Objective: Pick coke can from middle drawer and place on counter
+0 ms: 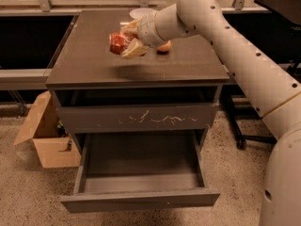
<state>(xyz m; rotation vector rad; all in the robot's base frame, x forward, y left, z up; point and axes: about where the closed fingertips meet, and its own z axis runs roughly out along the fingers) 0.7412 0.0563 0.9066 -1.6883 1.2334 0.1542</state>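
Your claw (127, 41) is shut tight on the coke can (117, 42), with one pale finger above it and one below. The can is up in the air over the surface (89, 55), a bit left of the middle. There is a dark shadow under it, so I think it is not touching down yet. I cannot tell if the can is straight up or tipped.

The middle drawer (141, 173) is pulled out, and you can see nothing inside it. So the picking part looks done. You are now on the putting-down part.

Next, bring the can down slowly until its bottom sits flat on the surface. Pick a bare spot. An orange (164, 46) sits just behind your arm, and a white bowl (135, 13) is at the back, so stay away from both. Stay away from the front edge too, or the can could roll off. Only open the claw once the can is resting, then lift up and away.
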